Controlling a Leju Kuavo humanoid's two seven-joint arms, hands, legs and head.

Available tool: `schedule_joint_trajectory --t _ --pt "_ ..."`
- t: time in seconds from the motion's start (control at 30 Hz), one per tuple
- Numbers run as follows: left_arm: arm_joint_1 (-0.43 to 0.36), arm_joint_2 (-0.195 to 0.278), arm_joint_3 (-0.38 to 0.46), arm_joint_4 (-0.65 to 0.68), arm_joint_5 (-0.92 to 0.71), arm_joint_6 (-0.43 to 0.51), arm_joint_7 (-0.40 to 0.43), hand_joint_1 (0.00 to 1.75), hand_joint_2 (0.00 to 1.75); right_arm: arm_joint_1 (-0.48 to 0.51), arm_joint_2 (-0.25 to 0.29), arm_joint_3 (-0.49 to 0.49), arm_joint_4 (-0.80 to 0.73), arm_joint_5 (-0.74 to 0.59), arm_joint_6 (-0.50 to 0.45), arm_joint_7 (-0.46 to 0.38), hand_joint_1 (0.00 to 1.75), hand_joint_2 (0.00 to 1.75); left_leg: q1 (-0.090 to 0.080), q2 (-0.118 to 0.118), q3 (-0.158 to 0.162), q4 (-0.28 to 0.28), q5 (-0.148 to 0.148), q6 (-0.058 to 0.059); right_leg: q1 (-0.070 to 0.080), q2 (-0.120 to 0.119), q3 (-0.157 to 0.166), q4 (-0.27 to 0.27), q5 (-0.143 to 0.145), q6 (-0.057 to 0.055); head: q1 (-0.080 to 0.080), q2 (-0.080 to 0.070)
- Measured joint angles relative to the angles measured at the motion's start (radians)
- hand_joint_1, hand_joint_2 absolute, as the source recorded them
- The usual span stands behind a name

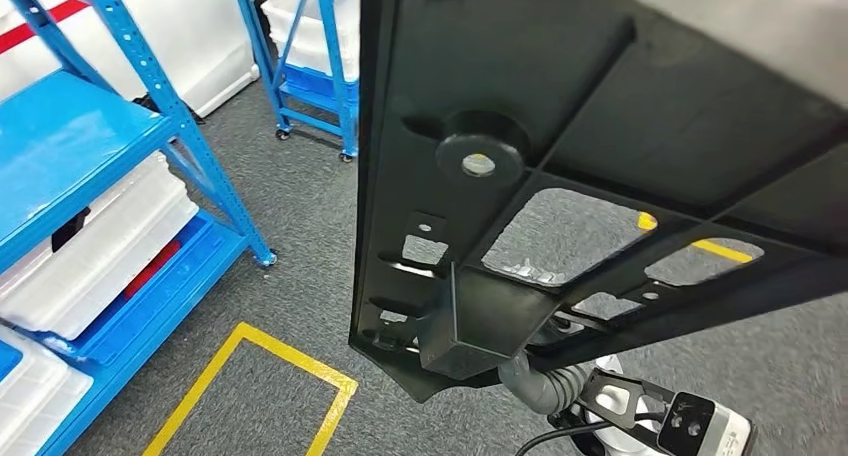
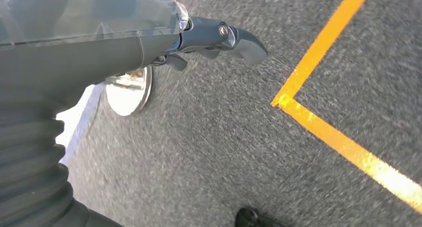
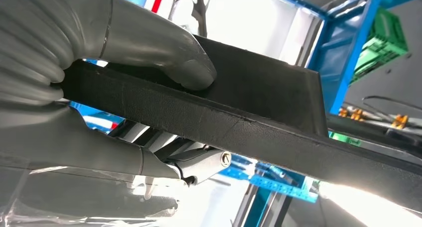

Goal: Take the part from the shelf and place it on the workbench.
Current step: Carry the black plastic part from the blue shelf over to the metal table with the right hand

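**Fingers clamping the black part**

Fingers (image 3: 199,165) and thumb of the right hand (image 3: 74,87) are squeezing the rim of one black ribbed part (image 1: 600,156), carrying it raised over the grey floor (image 1: 300,226). Left hand (image 2: 209,40) is hanging above a yellow floor line (image 2: 343,142), holding nothing, its fingers loosely bent. Two blue shelves (image 1: 150,126) are standing behind.

Grey ribbed cover (image 2: 30,157), thick thumb, darker fingers (image 2: 219,38).

High head view; close wrist views
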Motion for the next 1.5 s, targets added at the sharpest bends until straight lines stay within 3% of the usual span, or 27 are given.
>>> schedule_joint_trajectory --t 0.07,0.1,0.17,0.23,0.27,0.33,0.4,0.5,0.53,0.57,0.6,0.7,0.77,0.83,0.87,0.93,1.0,1.07,1.1,1.13,1.17,1.23,1.27,1.33,1.37,1.43,1.5 --pt "0.002 -0.004 0.002 0.000 0.008 -0.005 -0.010 0.00 1.75 0.003 -0.003 0.002 0.009 -0.002 0.000 -0.001 1.71 1.75 -0.002 0.024 -0.001 0.001 -0.001 0.000 -0.002 -0.008 -0.029 0.064 -0.011 0.002 0.000 0.000" --pt "0.001 -0.006 0.004 0.000 0.012 -0.008 -0.016 0.00 1.75 0.004 -0.005 0.002 0.013 -0.003 0.000 -0.002 1.71 1.75 -0.003 0.035 -0.001 0.002 -0.002 0.000 -0.002 -0.013 -0.014 0.038 0.010 0.002 0.000 0.000" --pt "-0.002 -0.010 0.011 0.000 0.021 -0.010 -0.025 0.00 1.75 0.006 -0.007 0.003 0.020 -0.001 0.000 -0.006 1.71 1.75 -0.004 0.053 0.002 0.005 -0.007 -0.004 0.001 -0.043 0.066 -0.105 0.069 -0.004 0.000 0.000" --pt "-0.003 -0.012 0.016 0.001 0.028 -0.009 -0.027 0.00 1.75 0.010 -0.008 0.003 0.024 0.003 0.001 -0.007 1.71 1.75 -0.008 0.067 0.005 0.010 -0.013 -0.013 0.007 -0.074 0.124 -0.210 0.096 -0.015 0.000 0.000" --pt "-0.003 -0.013 0.018 0.001 0.033 -0.007 -0.027 0.00 1.75 0.014 -0.009 0.003 0.025 0.004 0.003 -0.008 1.71 1.75 -0.010 0.075 0.006 0.011 -0.015 -0.018 0.010 -0.079 0.131 -0.226 0.094 -0.021 0.000 0.000" --pt "-0.003 -0.014 0.024 0.001 0.042 -0.003 -0.026 0.00 1.75 0.023 -0.011 0.003 0.027 0.005 0.010 -0.009 1.71 1.75 -0.010 0.087 0.009 0.011 -0.020 -0.030 0.011 -0.058 0.129 -0.227 0.098 -0.031 0.000 0.000" --pt "-0.004 -0.016 0.031 0.001 0.048 -0.002 -0.028 0.00 1.75 0.027 -0.013 0.003 0.029 0.003 0.018 -0.009 1.71 1.75 -0.006 0.062 0.000 0.042 -0.047 -0.040 0.006 -0.040 0.130 -0.233 0.102 -0.041 0.000 0.000" --pt "0.001 -0.021 0.041 0.002 0.052 0.001 -0.032 0.00 1.75 0.029 -0.014 0.003 0.034 -0.009 0.029 -0.010 1.71 1.75 -0.002 0.004 -0.083 0.231 -0.148 -0.049 0.004 -0.010 0.129 -0.235 0.106 -0.051 0.000 0.000" --pt "0.003 -0.022 0.043 0.002 0.054 0.002 -0.033 0.00 1.75 0.030 -0.014 0.003 0.037 -0.012 0.032 -0.010 1.71 1.75 -0.002 -0.001 -0.113 0.291 -0.168 -0.050 0.004 0.002 0.128 -0.235 0.106 -0.052 0.000 0.000" --pt "0.005 -0.024 0.044 0.002 0.054 0.003 -0.034 0.00 1.75 0.032 -0.015 0.003 0.041 -0.014 0.034 -0.010 1.71 1.75 -0.001 -0.003 -0.127 0.318 -0.169 -0.050 0.004 0.014 0.128 -0.234 0.106 -0.052 0.000 0.000" --pt "0.006 -0.025 0.045 0.002 0.055 0.003 -0.035 0.00 1.75 0.034 -0.015 0.003 0.044 -0.014 0.035 -0.010 1.71 1.75 -0.001 -0.004 -0.122 0.301 -0.146 -0.050 0.005 0.027 0.129 -0.234 0.106 -0.052 0.000 0.000" --pt "0.005 -0.028 0.047 0.002 0.055 0.003 -0.037 0.00 1.75 0.040 -0.015 0.003 0.049 -0.015 0.040 -0.010 1.71 1.75 0.003 -0.045 -0.032 0.094 -0.036 -0.041 0.005 0.061 0.134 -0.230 0.105 -0.046 0.000 0.000" --pt "0.005 -0.028 0.048 0.002 0.055 0.004 -0.038 0.00 1.75 0.044 -0.015 0.002 0.049 -0.016 0.044 -0.010 1.71 1.75 0.002 -0.071 0.000 0.022 -0.017 -0.034 0.004 0.081 0.129 -0.228 0.107 -0.035 0.000 0.000" --pt "0.003 -0.029 0.049 0.002 0.054 0.004 -0.040 0.00 1.75 0.049 -0.015 -0.001 0.049 -0.017 0.047 -0.010 1.71 1.75 0.000 -0.060 0.002 0.016 -0.016 -0.024 0.001 0.096 0.122 -0.228 0.111 -0.021 0.000 0.000" --pt "0.002 -0.029 0.049 0.002 0.053 0.003 -0.040 0.00 1.75 0.052 -0.016 -0.003 0.048 -0.017 0.049 -0.011 1.71 1.75 0.001 -0.050 0.004 0.011 -0.012 -0.017 0.001 0.088 0.118 -0.223 0.108 -0.016 0.000 0.000" --pt "0.001 -0.029 0.049 0.002 0.047 0.003 -0.041 0.00 1.75 0.055 -0.016 -0.009 0.047 -0.017 0.050 -0.012 1.71 1.75 0.003 -0.028 0.006 0.000 -0.005 -0.001 0.004 0.043 0.090 -0.167 0.070 -0.009 0.000 0.000" --pt "0.005 -0.030 0.049 0.002 0.040 0.004 -0.040 0.00 1.75 0.060 -0.017 -0.013 0.046 -0.016 0.045 -0.013 1.71 1.75 -0.001 -0.004 0.005 -0.001 -0.006 0.006 0.002 0.004 0.028 -0.037 0.002 -0.005 0.000 0.000" --pt "0.010 -0.030 0.049 0.002 0.033 0.006 -0.042 0.00 1.75 0.071 -0.020 -0.014 0.046 -0.015 0.035 -0.013 1.71 1.75 -0.004 0.020 0.005 -0.001 -0.007 0.007 -0.003 -0.005 -0.021 0.064 -0.030 0.000 0.000 0.000" --pt "0.010 -0.030 0.049 0.002 0.031 0.005 -0.043 0.00 1.75 0.076 -0.023 -0.015 0.046 -0.013 0.029 -0.013 1.71 1.75 -0.005 0.031 0.005 0.000 -0.009 0.006 -0.005 -0.008 -0.018 0.061 -0.018 0.002 0.000 0.000" --pt "0.010 -0.030 0.049 0.002 0.029 0.003 -0.045 0.00 1.75 0.081 -0.025 -0.015 0.046 -0.012 0.024 -0.013 1.71 1.75 -0.005 0.041 0.007 0.000 -0.011 0.005 -0.006 -0.015 0.006 0.016 0.011 0.001 0.000 0.000" --pt "0.010 -0.030 0.048 0.002 0.028 0.002 -0.047 0.00 1.75 0.084 -0.027 -0.015 0.046 -0.010 0.020 -0.013 1.71 1.75 -0.006 0.050 0.010 0.001 -0.014 0.002 -0.006 -0.031 0.048 -0.060 0.046 -0.001 0.000 0.000" --pt "0.010 -0.030 0.048 0.002 0.028 0.001 -0.051 0.00 1.75 0.088 -0.027 -0.014 0.046 -0.007 0.014 -0.013 1.71 1.75 -0.010 0.065 0.016 0.005 -0.022 -0.007 0.002 -0.070 0.118 -0.189 0.086 -0.009 0.000 0.000" --pt "0.010 -0.030 0.048 0.002 0.029 0.001 -0.053 0.00 1.75 0.089 -0.027 -0.014 0.046 -0.005 0.011 -0.013 1.71 1.75 -0.013 0.073 0.017 0.007 -0.025 -0.012 0.006 -0.080 0.133 -0.220 0.091 -0.013 0.000 0.000" --pt "0.008 -0.030 0.048 0.002 0.032 0.001 -0.055 0.00 1.75 0.093 -0.028 -0.013 0.047 -0.001 0.006 -0.014 1.71 1.75 -0.014 0.090 0.021 0.008 -0.029 -0.022 0.010 -0.066 0.132 -0.227 0.089 -0.022 0.000 0.000" --pt "0.006 -0.030 0.048 0.002 0.035 0.001 -0.056 0.00 1.75 0.094 -0.028 -0.012 0.047 0.001 0.004 -0.014 1.71 1.75 -0.012 0.089 0.022 0.011 -0.034 -0.028 0.009 -0.056 0.133 -0.229 0.091 -0.027 0.000 0.000" --pt "0.004 -0.031 0.048 0.002 0.039 0.001 -0.056 0.00 1.75 0.095 -0.027 -0.009 0.047 0.004 0.002 -0.014 1.71 1.75 -0.006 0.051 0.004 0.061 -0.071 -0.039 0.004 -0.038 0.135 -0.235 0.095 -0.038 0.000 0.000" --pt "0.007 -0.031 0.048 0.002 0.042 0.002 -0.056 0.00 1.75 0.094 -0.027 -0.006 0.049 0.005 0.001 -0.014 1.71 1.75 -0.001 0.007 -0.055 0.190 -0.139 -0.046 0.003 -0.018 0.135 -0.237 0.097 -0.045 0.000 0.000"
